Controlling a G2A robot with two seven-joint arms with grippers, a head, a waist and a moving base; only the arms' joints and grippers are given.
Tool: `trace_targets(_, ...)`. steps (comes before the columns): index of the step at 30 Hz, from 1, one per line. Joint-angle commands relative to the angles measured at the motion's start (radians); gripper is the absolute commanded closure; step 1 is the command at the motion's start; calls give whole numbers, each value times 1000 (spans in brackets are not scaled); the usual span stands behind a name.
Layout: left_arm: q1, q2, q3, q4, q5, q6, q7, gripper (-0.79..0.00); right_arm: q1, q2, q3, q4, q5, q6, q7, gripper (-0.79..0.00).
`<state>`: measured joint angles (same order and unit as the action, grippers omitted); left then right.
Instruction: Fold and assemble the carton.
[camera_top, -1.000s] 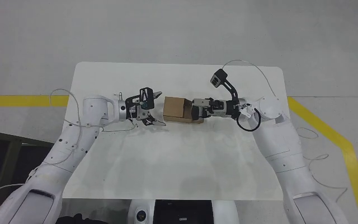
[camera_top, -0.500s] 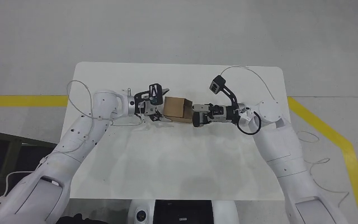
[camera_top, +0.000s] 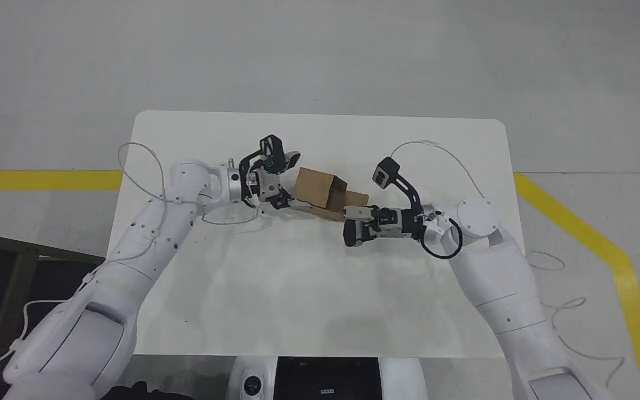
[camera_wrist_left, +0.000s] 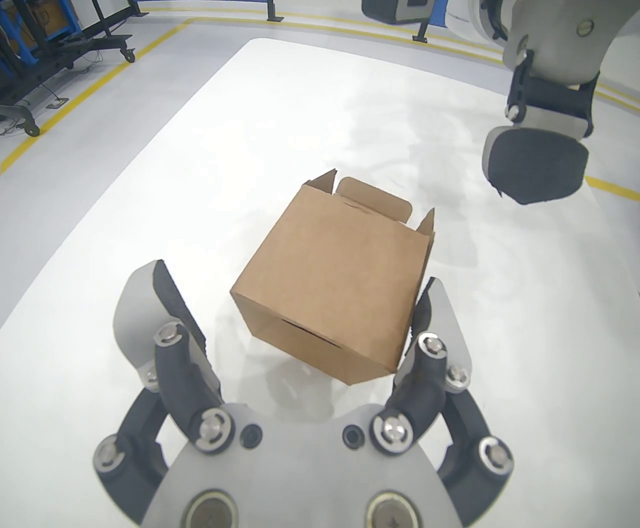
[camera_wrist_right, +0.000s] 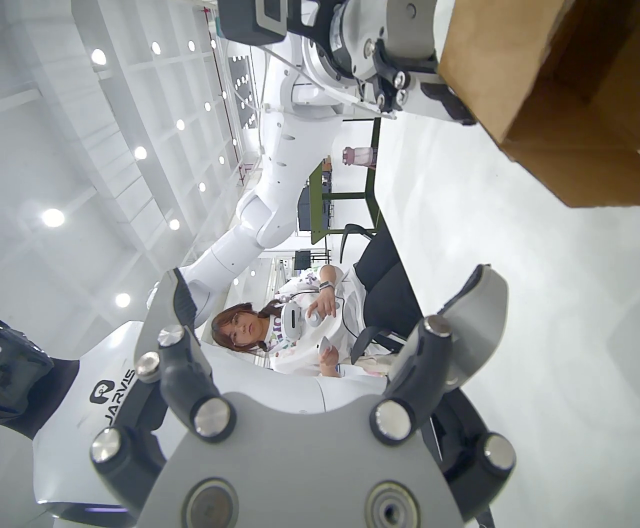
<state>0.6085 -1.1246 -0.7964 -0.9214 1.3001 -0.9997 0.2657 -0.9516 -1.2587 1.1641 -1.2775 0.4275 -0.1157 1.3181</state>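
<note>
My left gripper (camera_wrist_left: 292, 292) had closed in on the carton (camera_wrist_left: 336, 280) at mid-table (camera_top: 300, 290), spread fingers flanking its shut end. My right gripper (camera_top: 347, 225) had backed away, fingers spread, empty. The open end's flaps still needed folding.

A robotics lab or test hall: a white table (camera_top: 300, 320) stands on a smooth grey floor (camera_top: 300, 50) marked with yellow tape lines (camera_top: 60, 180). Blue wheeled equipment frames (camera_wrist_left: 20, 55) stand beyond, and round lights (camera_wrist_right: 52, 217) dot a high white gridded ceiling (camera_wrist_right: 125, 75).
</note>
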Motion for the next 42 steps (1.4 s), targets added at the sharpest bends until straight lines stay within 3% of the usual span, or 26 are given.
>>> trace_targets(1,-3,-4,1,9,-7,-3,-1,-785,-6,-1,-8,5,6,9,-18,-785)
trace_targets(7,-7,-12,5,16,-9,1,1,-785,-15,-6,-40,8,7,27,-90,-785)
trace_targets(19,8,-9,1,-15,41,-13,12,-785,73,-21,-82,141,4,-67,-152,-785)
trace_targets(42,28,34,38,-92,10,-13,-10,-785,259,-84,-221,406,76,-200,-44,-785)
